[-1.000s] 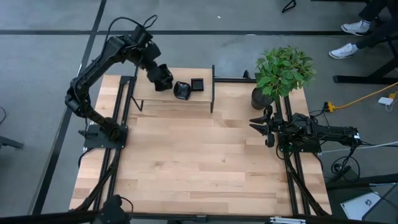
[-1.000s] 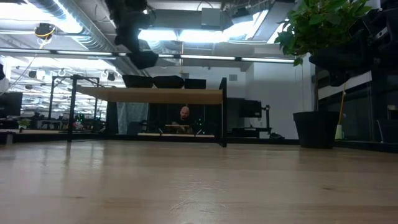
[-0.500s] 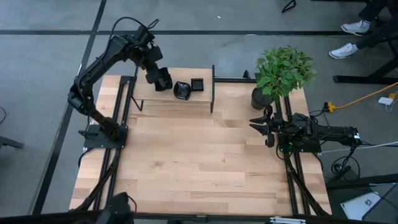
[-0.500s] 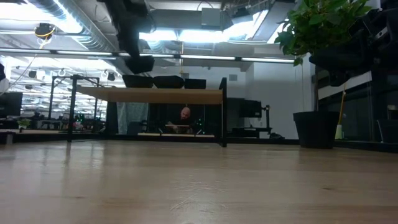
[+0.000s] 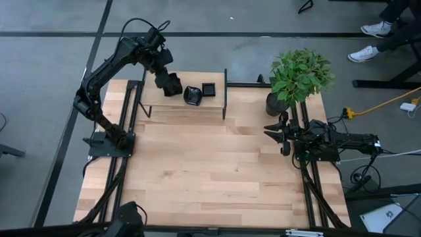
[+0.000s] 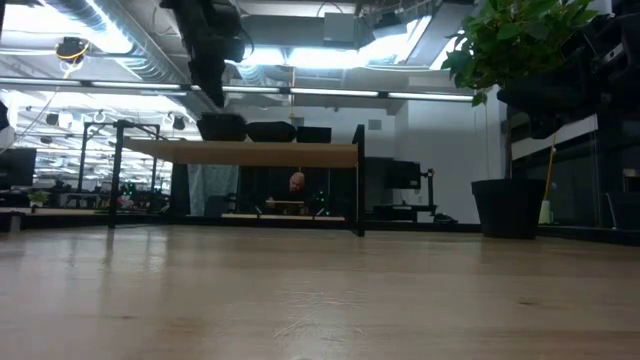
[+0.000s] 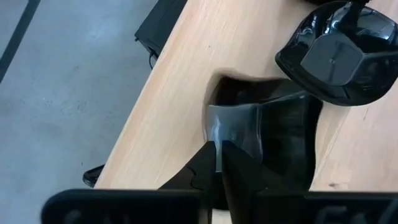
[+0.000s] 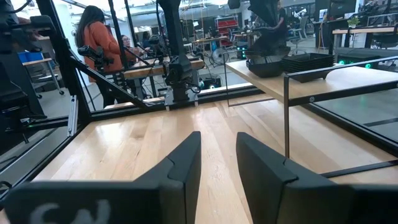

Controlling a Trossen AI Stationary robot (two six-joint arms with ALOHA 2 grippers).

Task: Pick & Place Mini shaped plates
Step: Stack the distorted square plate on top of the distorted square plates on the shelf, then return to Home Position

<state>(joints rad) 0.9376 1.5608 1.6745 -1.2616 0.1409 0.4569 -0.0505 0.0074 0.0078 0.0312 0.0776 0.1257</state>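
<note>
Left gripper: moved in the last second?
Yes. In the high view the left gripper has pulled slightly back along the raised shelf, away from the round black dish, lowering its plate to the shelf.

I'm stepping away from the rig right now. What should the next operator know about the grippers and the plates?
Left gripper: over the raised shelf at the back of the table, fingers shut on the rim of a black plate in a stack on the shelf.
Right gripper: waiting at the table's right edge beside the plant pot, fingers apart, empty.
Plates: three stacks on the shelf, the gripped one, a rounded one and a square one.
Done: three stacks of plates on the shelf.
Left: release this plate. No plates show off the shelf.
</note>
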